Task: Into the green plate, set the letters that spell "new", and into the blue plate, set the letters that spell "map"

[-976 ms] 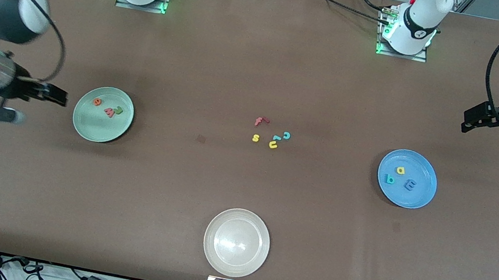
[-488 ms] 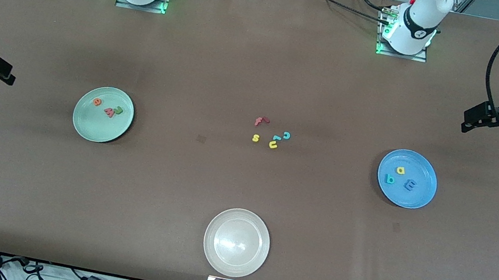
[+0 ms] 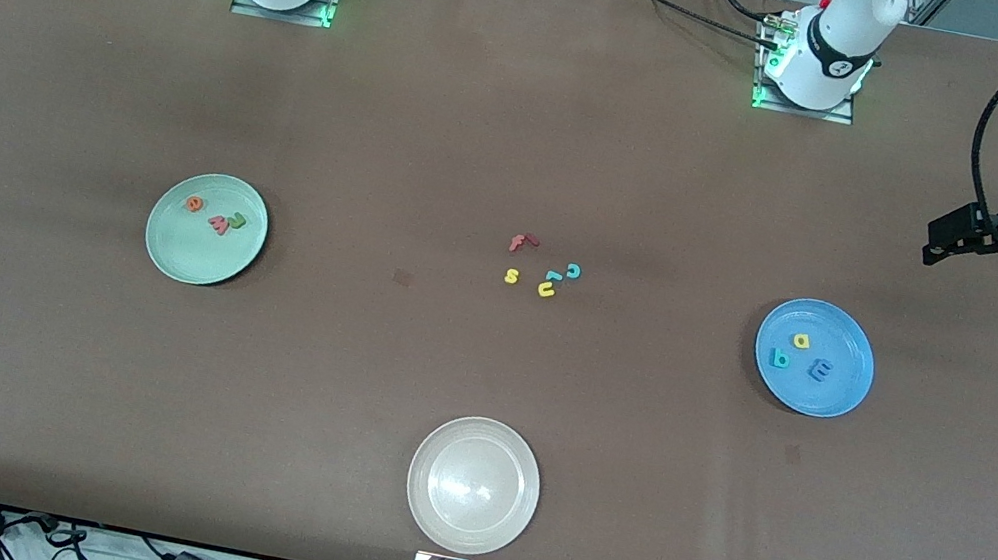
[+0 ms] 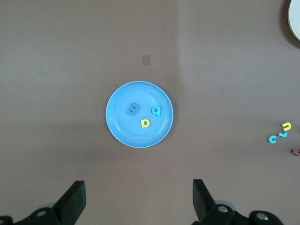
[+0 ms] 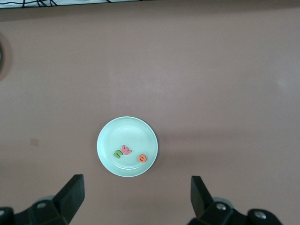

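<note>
Both end effectors, left [image 3: 939,242] and right [image 5: 136,197], hang wide open and empty above round, smooth plates holding foam letters.

**Brown table with three plates and loose letters**

The brown table [image 3: 443,129] carries the green plate [image 3: 169,250] toward the right arm's end and the blue plate [image 3: 830,391] toward the left arm's end. A whitish-beige plate [image 3: 473,486] sits nearest the front camera, midway between the ends. Near the middle lies a small cluster of loose foam letters: a red f [image 3: 520,242], a yellow s [image 3: 512,275], a yellow u [image 3: 546,290] and a teal c [image 3: 572,271].
</note>
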